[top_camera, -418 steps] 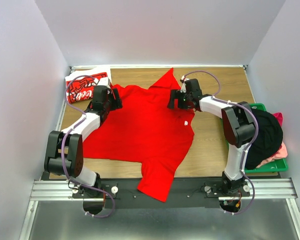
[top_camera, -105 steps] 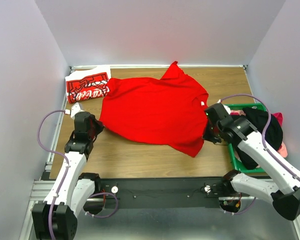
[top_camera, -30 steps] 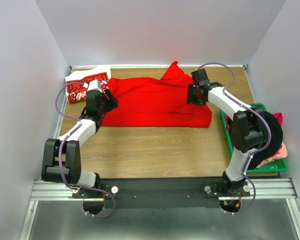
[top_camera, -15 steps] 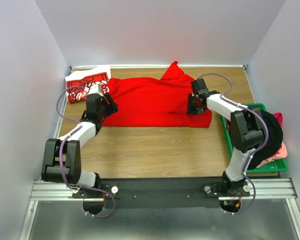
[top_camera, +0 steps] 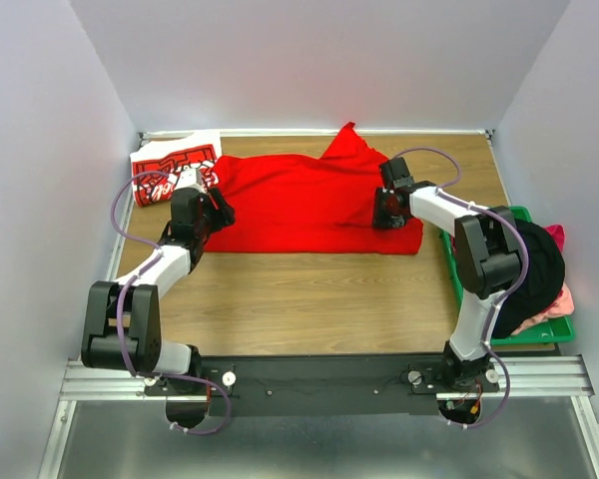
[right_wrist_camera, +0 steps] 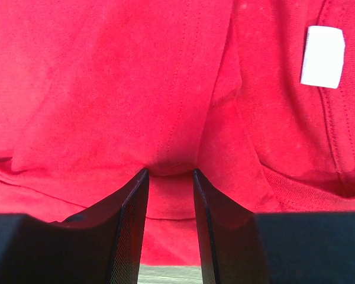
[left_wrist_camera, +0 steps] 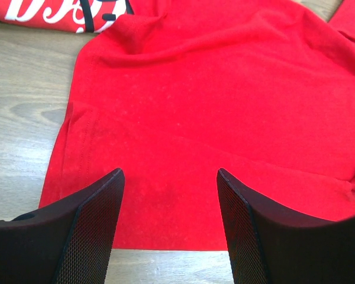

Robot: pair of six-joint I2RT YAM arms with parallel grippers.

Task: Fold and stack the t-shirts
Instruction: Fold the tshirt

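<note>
Hovering the left gripper (left_wrist_camera: 168, 177) with jaws spread wide and empty, low over the plain bright red soft cloth t-shirt (left_wrist_camera: 225, 106), doubled over flat on the pale wooden table top (left_wrist_camera: 23, 118). Between those jaws, behind their tips: the shirt's edge; just outside the left jaw, its corner. Well beyond the left jaw's tip, off to that side: the folded red t-shirt with white script lettering (left_wrist_camera: 41, 15), just beside the plain one. Closing the right gripper over a small pucker of the plain shirt, jaws not yet shut on it, with creases running in toward the gap and a white sewn label (right_wrist_camera: 322, 56) ahead and right of the right jaw. Judged light, limp and thin: sure to sag, drag and wrinkle, unbreakable, likely to slide over the wood. Best taken at a doubled edge or corner, both layers together, one hold per gripper
</note>
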